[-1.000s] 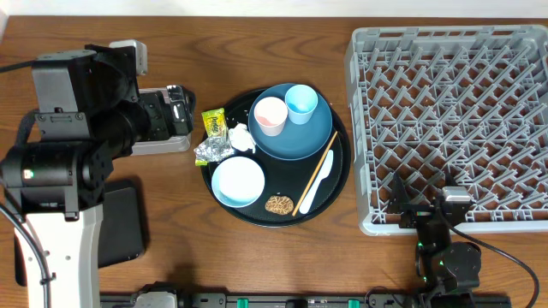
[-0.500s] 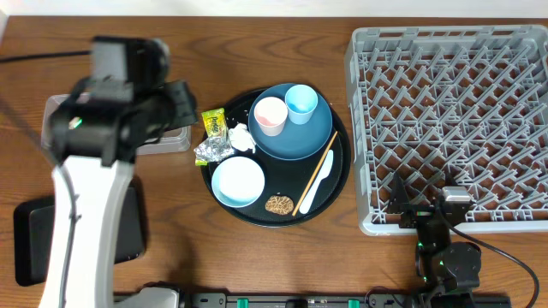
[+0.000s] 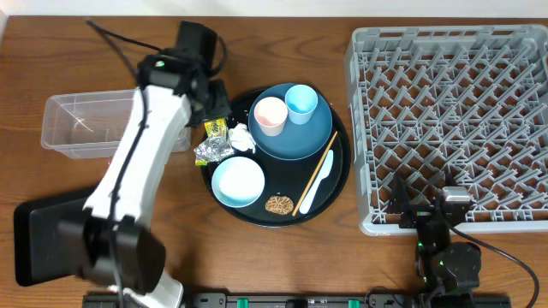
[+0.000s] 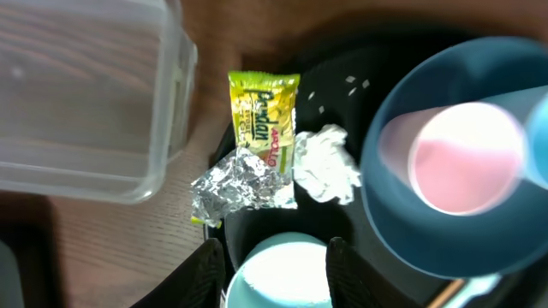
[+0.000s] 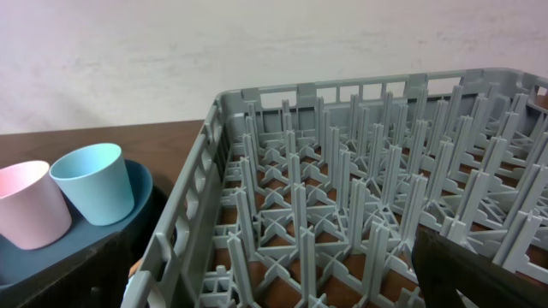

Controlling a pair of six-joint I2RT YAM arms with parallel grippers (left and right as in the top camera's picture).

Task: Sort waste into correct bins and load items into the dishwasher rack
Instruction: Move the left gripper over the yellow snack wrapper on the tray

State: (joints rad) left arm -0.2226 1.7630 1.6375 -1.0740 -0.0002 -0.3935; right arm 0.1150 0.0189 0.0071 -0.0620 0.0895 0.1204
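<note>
Count: two cups, pink cup (image 3: 270,115) and light-blue cup (image 3: 300,103), on one plate (image 3: 295,141); one bowl (image 3: 238,181), chopstick (image 3: 315,173), spoon (image 3: 318,181), wrapper (image 3: 213,122), foil (image 3: 211,151), tissue (image 3: 241,137) and brown scrap (image 3: 277,204), all on the round tray (image 3: 340,184); also one clear tub (image 3: 86,124), black bin (image 3: 43,239) and rack (image 3: 445,111). Since a second ago I see my left arm swung off the tub to the round tray's left rim, left gripper (image 4: 274,269) jaws part-way apart and empty above foil and bowl; right gripper (image 5: 274,282) unmoved at the rack's front edge, jaws wide, empty. Wrapper lies at the round tray's left rim, long axis front-to-back; chopstick slants from the front rim by the scrap toward the right rim.
</note>
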